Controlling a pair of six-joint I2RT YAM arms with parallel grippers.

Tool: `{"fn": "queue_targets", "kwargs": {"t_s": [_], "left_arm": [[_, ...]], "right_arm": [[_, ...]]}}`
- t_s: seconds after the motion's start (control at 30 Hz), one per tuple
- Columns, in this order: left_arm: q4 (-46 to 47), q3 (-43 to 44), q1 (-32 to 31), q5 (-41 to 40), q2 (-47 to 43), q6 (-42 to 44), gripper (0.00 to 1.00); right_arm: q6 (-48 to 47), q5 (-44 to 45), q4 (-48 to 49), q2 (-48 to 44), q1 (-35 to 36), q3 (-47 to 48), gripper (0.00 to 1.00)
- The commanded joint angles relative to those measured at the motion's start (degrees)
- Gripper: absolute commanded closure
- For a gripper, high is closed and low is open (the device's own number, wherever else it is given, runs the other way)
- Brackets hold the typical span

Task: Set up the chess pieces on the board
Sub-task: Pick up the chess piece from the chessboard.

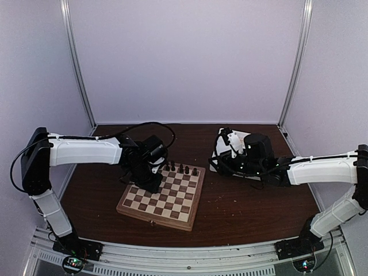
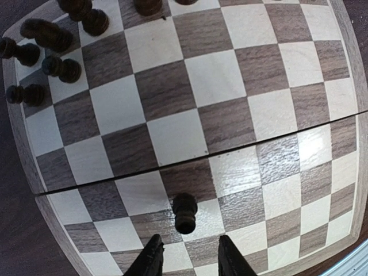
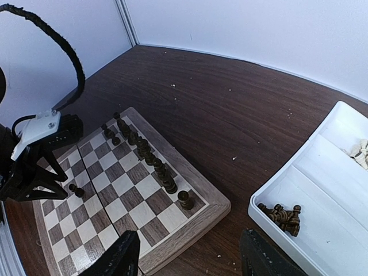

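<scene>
The board lies left of the table's centre. A row of dark chess pieces stands along its far edge, with a few more at one end. A single dark pawn stands upright on a square near the board's middle. My left gripper hovers just short of it, fingers apart, nothing between them. My right gripper is open wide above bare table between the board's corner and the white tray. It holds nothing.
The tray holds a small heap of dark pieces in one compartment and pale pieces in another. Enclosure walls stand behind and beside the brown table. The left arm's cable loops above the board's far edge.
</scene>
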Motion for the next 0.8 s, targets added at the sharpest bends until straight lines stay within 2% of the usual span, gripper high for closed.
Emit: {"fn": "queue_targets", "kwargs": {"t_s": [0.0, 0.37, 0.53, 0.77], "left_arm": [[0.2, 3.0, -0.2, -0.8, 2.2, 0.2, 0.68], [-0.1, 4.2, -0.3, -1.8, 4.1, 0.3, 0.75], [-0.2, 4.5, -0.3, -2.2, 4.6, 0.3, 0.85], [-2.2, 5.8, -0.3, -4.1, 5.9, 0.5, 0.84]], "right_arm": [[0.2, 1.1, -0.2, -1.5, -0.4, -0.7, 0.38], [-0.2, 1.2, -0.7, -2.0, -0.7, -0.8, 0.38], [0.0, 0.8, -0.4, -1.8, -0.7, -0.7, 0.38], [0.0, 0.6, -0.4, -1.9, -0.9, -0.8, 0.38]]}}
